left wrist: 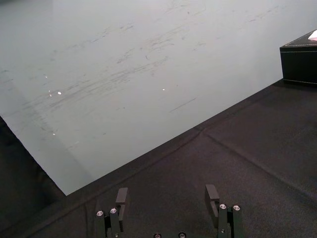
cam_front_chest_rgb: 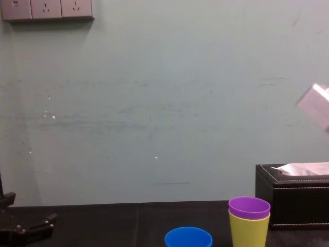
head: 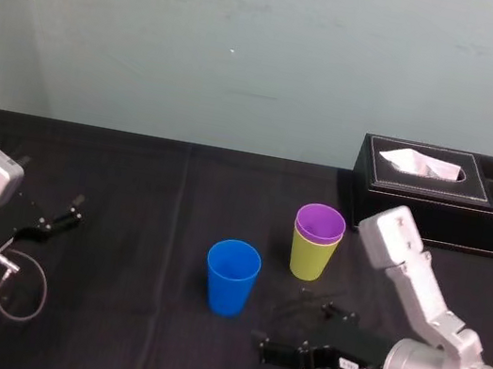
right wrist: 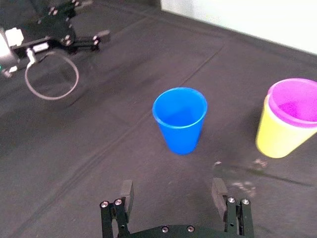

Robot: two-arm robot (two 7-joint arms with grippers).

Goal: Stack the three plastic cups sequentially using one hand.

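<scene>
Black cloth covers the worktop, which runs back to a pale green wall. Near the middle a blue cup stands upright on its own, mouth up. A little farther back and toward the robot's right stands a yellow-green cup, also upright, with a purple cup nested inside it. Only the purple rim and a short band below it show above the yellow-green rim. The blue cup and the nested pair are near each other but not touching. Farther back on the right sits a black leather tissue box with a white tissue poking out of its top.

The right end effector is low over the cloth on the near side of the cups. It is released, its two slim black fingers spread wide with nothing between them. In the right wrist view the blue cup stands ahead of the gap between the fingers, with the nested pair off to one side.

The left end effector is over the left part of the worktop, well apart from the cups. It is also released and empty, pointing toward the wall.
</scene>
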